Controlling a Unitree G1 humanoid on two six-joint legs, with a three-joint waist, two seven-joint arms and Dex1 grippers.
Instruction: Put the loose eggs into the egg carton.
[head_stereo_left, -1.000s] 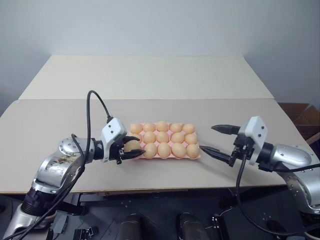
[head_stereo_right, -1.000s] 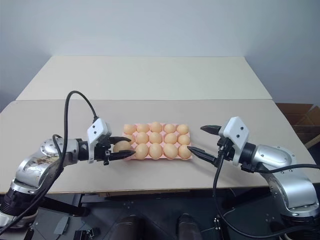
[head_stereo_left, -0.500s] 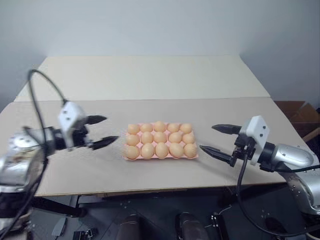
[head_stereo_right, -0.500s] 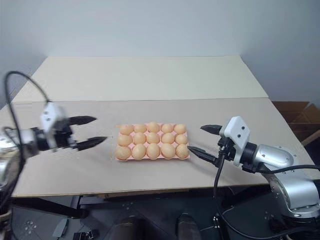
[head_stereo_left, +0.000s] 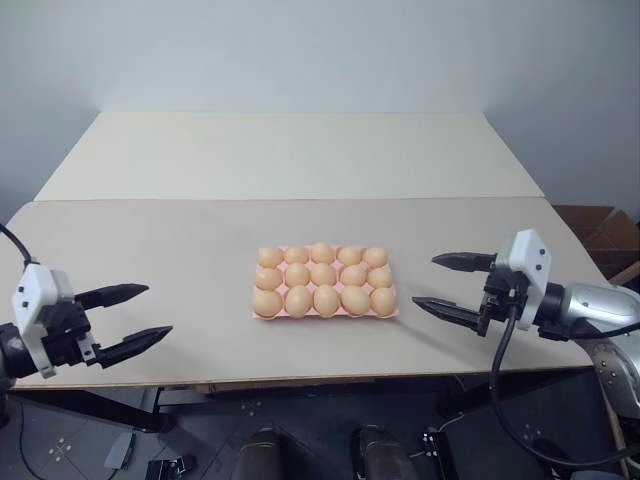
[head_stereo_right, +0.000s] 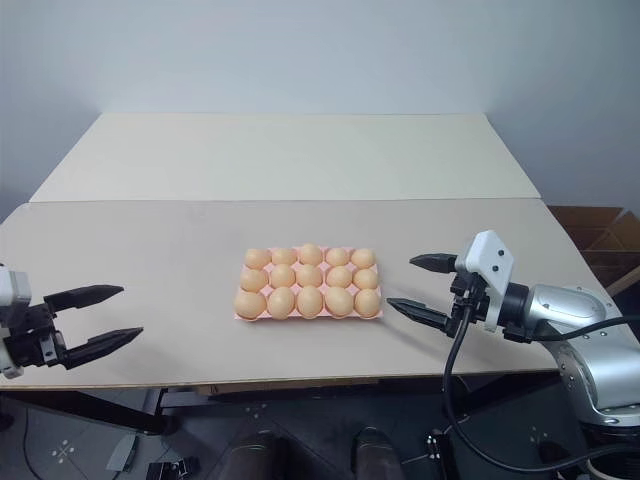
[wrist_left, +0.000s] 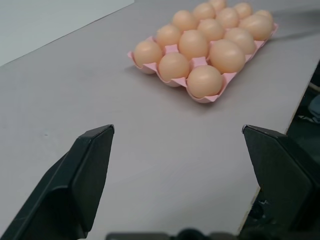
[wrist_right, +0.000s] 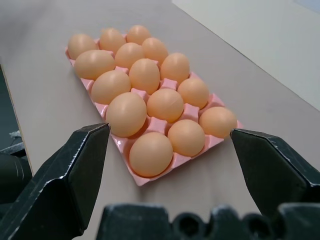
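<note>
The pink egg carton lies at the middle of the near table, and tan-orange eggs fill all three rows of its cups. Loose eggs are out of view; every egg I see sits in a cup. My left gripper hovers far to the carton's left, near the table's front edge, open and empty, pointing toward the carton. My right gripper hangs just right of the carton, open and empty, with the carton's short end ahead of its fingers.
A second cream table butts against the far side of the near one. A brown cardboard box stands on the floor at the right. The table's front edge runs close below both grippers.
My left gripper has opened, left its egg in the near-left corner cup and drawn well away to the left. The right gripper has kept its place, open.
</note>
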